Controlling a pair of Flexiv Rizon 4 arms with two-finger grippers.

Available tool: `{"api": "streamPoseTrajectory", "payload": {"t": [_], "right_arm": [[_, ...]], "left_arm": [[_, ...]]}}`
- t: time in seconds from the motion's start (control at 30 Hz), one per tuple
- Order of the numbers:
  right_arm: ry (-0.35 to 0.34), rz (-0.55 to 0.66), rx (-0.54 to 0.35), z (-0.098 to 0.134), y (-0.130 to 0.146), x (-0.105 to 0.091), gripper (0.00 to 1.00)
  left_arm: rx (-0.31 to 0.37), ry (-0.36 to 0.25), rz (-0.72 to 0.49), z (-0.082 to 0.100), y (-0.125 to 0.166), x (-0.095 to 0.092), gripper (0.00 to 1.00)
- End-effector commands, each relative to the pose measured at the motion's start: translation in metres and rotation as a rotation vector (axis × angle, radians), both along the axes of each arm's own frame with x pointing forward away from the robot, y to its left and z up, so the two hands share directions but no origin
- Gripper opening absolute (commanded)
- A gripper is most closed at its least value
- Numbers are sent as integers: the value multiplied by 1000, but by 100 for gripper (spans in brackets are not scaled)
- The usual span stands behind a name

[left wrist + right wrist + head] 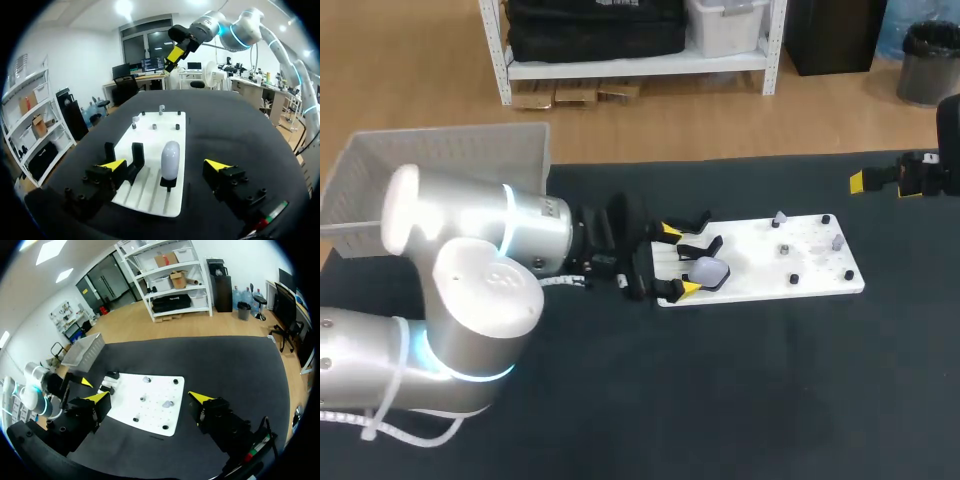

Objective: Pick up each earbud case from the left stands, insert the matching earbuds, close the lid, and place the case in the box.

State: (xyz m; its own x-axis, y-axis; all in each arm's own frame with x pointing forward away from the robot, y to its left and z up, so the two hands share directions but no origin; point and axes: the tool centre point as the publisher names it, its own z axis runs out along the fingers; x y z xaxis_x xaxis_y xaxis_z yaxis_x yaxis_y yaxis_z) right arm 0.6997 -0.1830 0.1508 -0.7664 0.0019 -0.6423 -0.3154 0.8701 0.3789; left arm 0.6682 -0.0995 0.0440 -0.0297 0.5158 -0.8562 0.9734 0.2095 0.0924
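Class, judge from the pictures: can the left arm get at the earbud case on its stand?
Probably yes: the left gripper is open and the earbud case stands just ahead of its gap, with nothing between.

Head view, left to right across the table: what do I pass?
Box → left gripper → case → earbud → second earbud → right gripper.

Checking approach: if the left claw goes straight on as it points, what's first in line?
The earbud case, upright on its black stand on the white board, centred ahead of the open left claw. It looks close, though depth is unclear.
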Motion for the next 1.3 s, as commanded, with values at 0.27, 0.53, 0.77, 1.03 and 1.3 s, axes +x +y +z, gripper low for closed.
{"api": "streamPoseTrajectory", "payload": {"t": [0.27,0.53,0.77,1.03,1.3], "right_arm": [[-1,3,2,0,-1,0,100],[-1,3,2,0,-1,0,100],[-1,3,2,0,-1,0,100],[-1,3,2,0,-1,0,100],[-1,3,2,0,-1,0,100]], "left_arm": [[-30,19,-28,-15,-16,3,87],[-41,37,-37,-22,-21,3,81],[-52,57,-48,-28,-25,3,75],[-65,71,-52,-32,-29,2,64],[-77,77,-51,-34,-28,2,56]]}}
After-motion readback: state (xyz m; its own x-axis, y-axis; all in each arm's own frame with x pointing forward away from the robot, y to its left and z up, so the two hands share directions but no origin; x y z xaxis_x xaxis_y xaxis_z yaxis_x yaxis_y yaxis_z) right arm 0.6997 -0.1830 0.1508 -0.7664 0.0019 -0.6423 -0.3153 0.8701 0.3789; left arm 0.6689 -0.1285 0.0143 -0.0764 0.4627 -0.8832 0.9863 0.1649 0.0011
